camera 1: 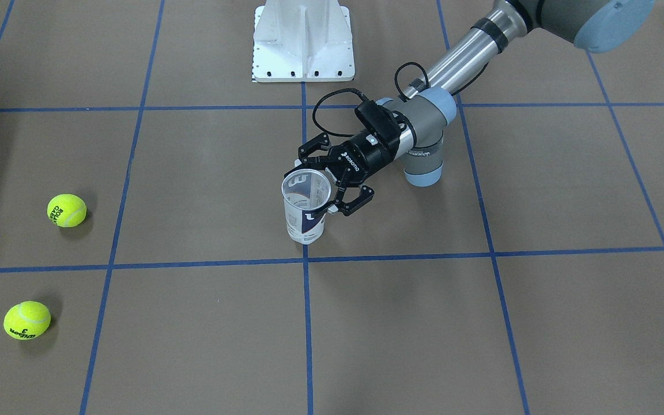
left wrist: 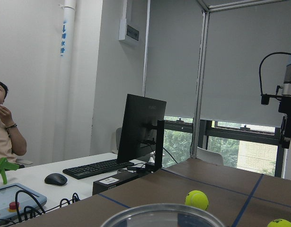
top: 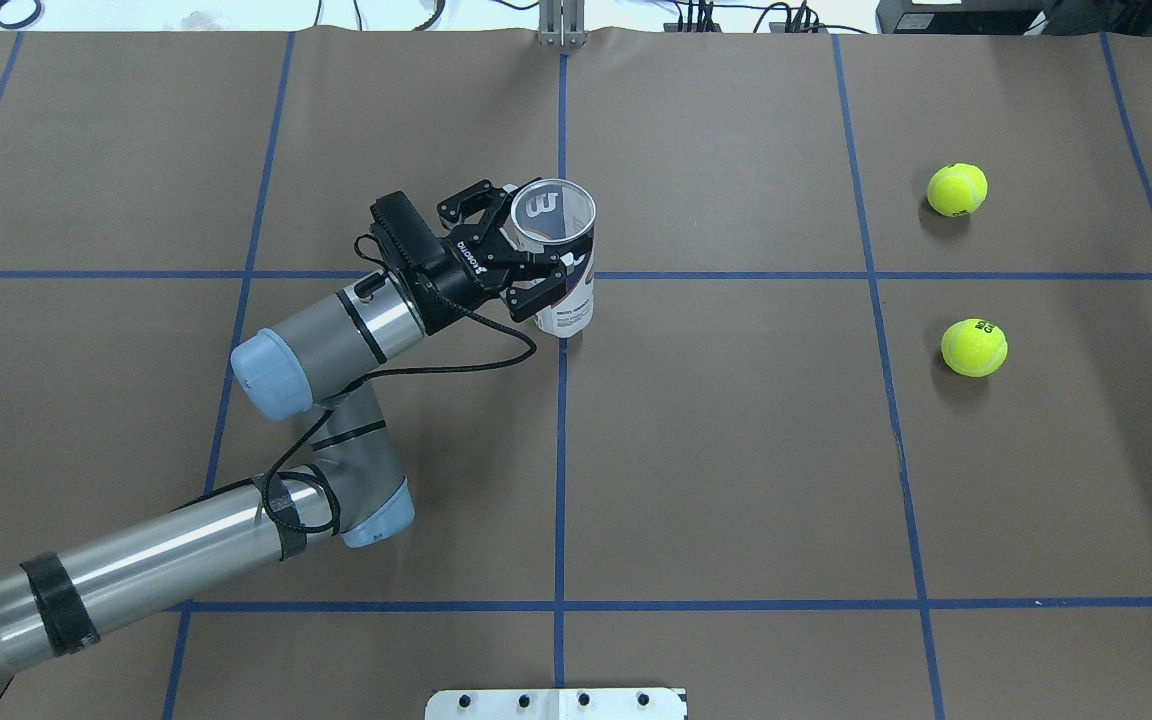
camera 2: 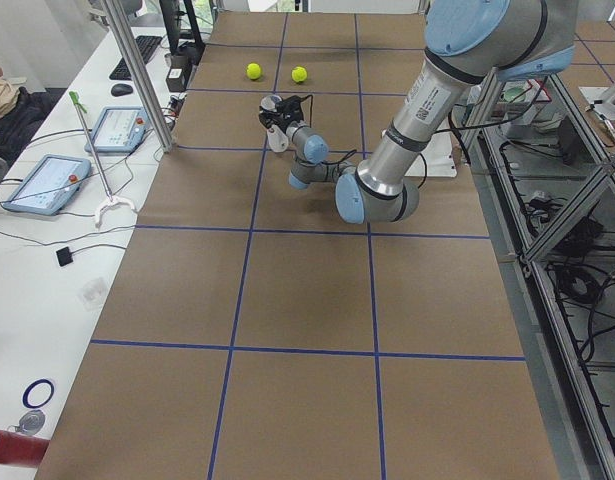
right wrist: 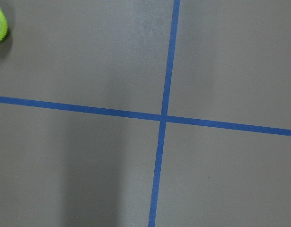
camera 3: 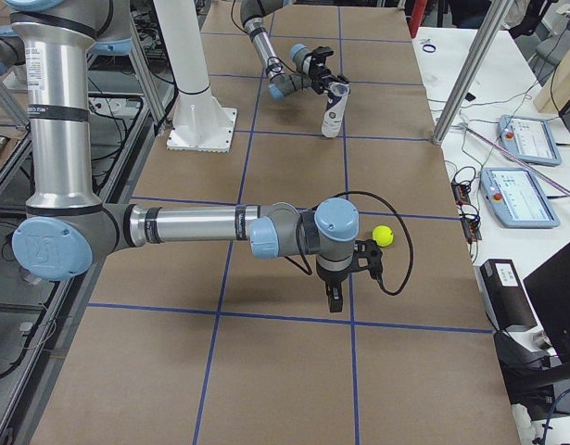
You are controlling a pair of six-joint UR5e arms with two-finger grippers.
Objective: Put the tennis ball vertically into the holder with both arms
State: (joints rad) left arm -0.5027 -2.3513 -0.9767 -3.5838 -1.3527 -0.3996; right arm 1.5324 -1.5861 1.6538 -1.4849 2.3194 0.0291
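Treat holder (camera 1: 303,222) as light, slippery, crushable; clamp gently below rim. Note left gripper (camera 1: 321,187) straddling it, spread wide, contact confirmed; right gripper (camera 3: 349,278) wide open.

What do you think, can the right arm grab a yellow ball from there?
Probably yes. The right gripper hangs over the table close beside a tennis ball, and nothing stands between them.

The holder (top: 566,312) is held upright above mid-table, its mouth unobstructed from above. The left gripper (top: 534,248) straddles its upper wall, blocking its left side. To its right, bare table (top: 736,450) runs to the far tennis ball (top: 957,189) and near tennis ball (top: 974,347). A white pedestal base (top: 556,703) occupies the near edge.
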